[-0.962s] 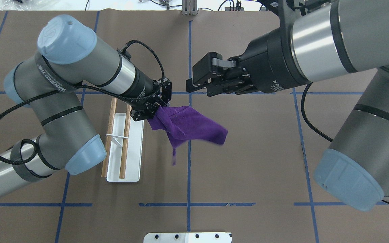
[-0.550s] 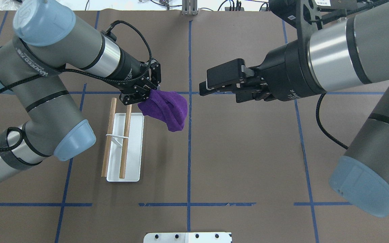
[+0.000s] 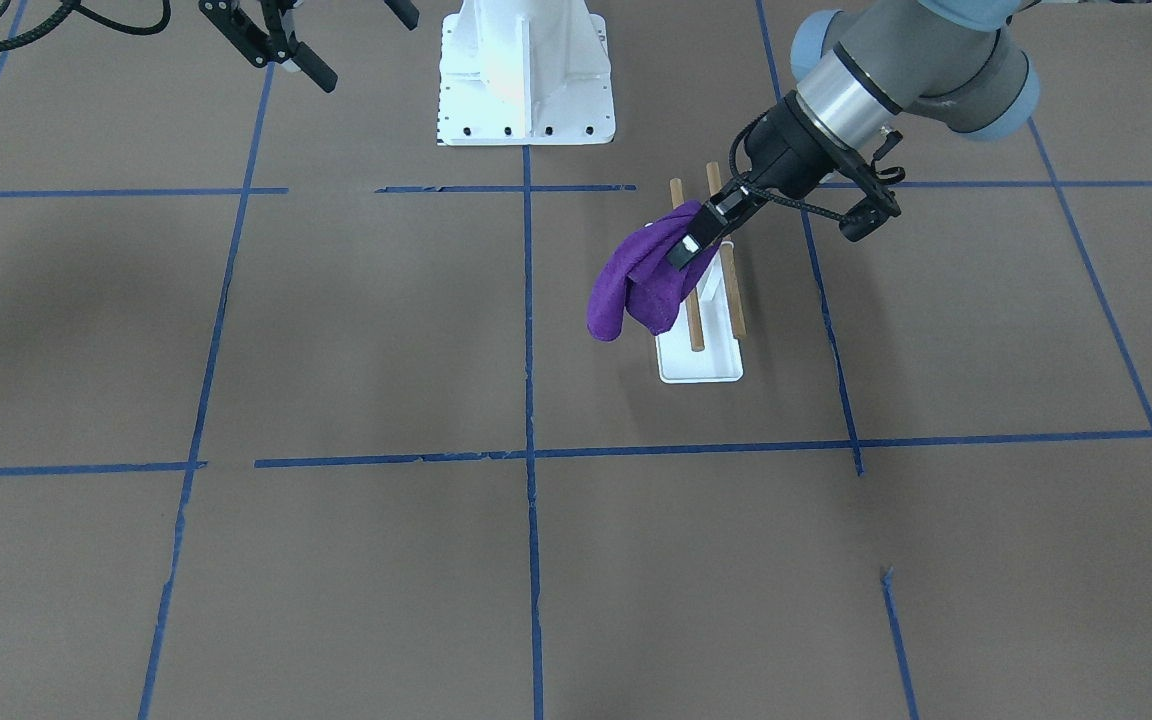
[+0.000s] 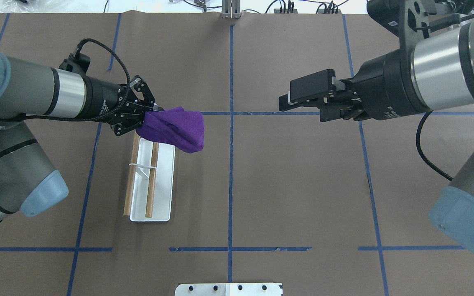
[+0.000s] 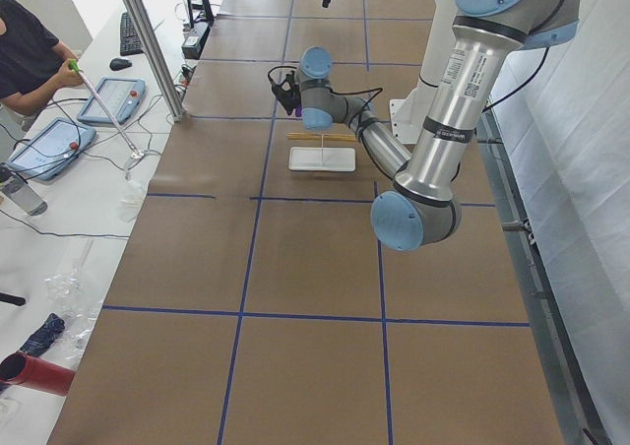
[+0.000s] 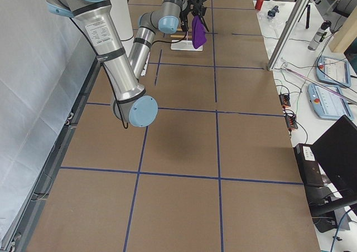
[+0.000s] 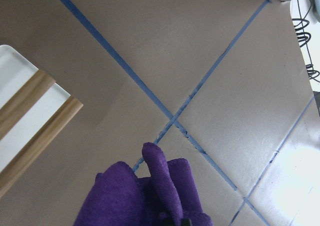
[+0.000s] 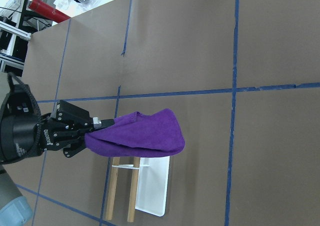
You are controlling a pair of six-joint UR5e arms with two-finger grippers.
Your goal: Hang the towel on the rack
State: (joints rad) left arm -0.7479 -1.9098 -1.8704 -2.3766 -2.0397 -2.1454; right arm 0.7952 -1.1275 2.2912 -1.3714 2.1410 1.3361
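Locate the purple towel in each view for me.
Front-facing: towel right of centre.
Overhead: towel left of centre.
Exterior left: towel a tiny speck, upper middle.
Exterior right: towel hanging near top.
Left wrist: towel at bottom edge.
Right wrist: towel left of centre.
Shared landmark: the rack beside it.

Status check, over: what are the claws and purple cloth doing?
Left gripper shut on purple cloth towel, above white rack with wooden dowels, undraped. Right gripper open, empty. Path unobstructed.
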